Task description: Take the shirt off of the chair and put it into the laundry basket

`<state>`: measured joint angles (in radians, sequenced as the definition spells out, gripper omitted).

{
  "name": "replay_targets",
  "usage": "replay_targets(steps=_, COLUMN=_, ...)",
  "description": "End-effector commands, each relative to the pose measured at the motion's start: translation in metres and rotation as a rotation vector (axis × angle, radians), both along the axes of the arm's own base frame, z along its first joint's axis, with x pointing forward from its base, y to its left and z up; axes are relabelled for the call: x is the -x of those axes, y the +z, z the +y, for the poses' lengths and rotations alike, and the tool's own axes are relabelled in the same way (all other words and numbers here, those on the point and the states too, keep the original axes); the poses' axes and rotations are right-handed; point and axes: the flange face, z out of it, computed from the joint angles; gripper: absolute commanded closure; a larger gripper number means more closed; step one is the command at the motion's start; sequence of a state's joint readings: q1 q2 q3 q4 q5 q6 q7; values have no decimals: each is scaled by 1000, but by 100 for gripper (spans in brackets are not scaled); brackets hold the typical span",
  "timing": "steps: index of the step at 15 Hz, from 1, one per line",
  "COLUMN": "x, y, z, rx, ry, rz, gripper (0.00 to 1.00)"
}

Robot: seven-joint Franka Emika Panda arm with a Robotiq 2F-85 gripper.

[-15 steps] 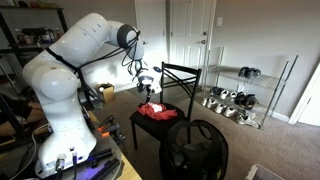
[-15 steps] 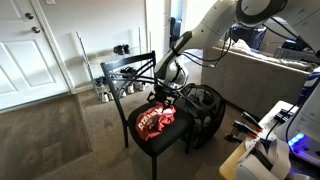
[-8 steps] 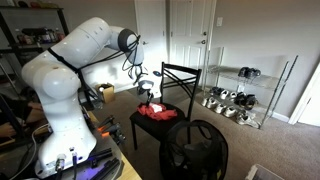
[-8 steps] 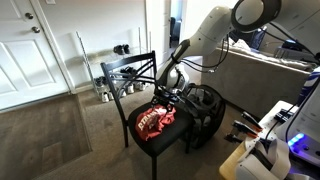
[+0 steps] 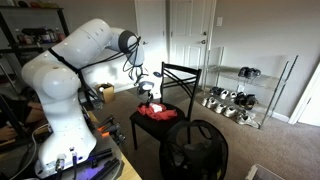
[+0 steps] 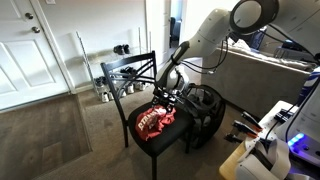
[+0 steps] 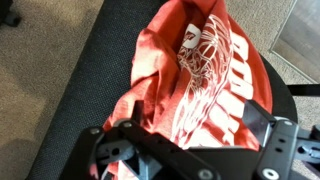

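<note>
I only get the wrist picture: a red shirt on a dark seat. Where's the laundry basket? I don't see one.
Observer: A dark mesh laundry basket stands on the floor right beside the chair.
Operator: Is the shirt draped over the chair's back?
Observer: No. The shirt lies bunched on the seat, and the backrest is bare.
Operator: Anything else nearby?
Observer: A wire rack holding shoes stands by the wall behind the chair.
</note>
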<state>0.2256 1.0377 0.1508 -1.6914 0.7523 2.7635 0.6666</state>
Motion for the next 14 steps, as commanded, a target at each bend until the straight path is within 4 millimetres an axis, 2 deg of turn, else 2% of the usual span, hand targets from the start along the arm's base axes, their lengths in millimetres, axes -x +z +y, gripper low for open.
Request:
replay_targets(steps=1, x=-2, y=-12, z=-2, rx=20, ry=-75, rz=-15, gripper=0)
replay_targets(steps=2, x=-3, y=-15, z=-4, rx=28, ry=-95, rz=-19, gripper=0)
replay_targets(steps=3, x=-3, y=-17, z=-6, rx=29, ry=-109, rz=-25, gripper=25)
replay_targets(steps=4, x=-3, y=-19, z=-7, rx=30, ry=-113, rz=-28, gripper=26)
replay_targets(steps=10, x=-5, y=-23, z=-7, rx=33, ry=-146, rz=-38, gripper=66)
replay_targets(steps=14, x=-1, y=-8, z=-8, rx=-8, ry=-153, rz=-38, gripper=92)
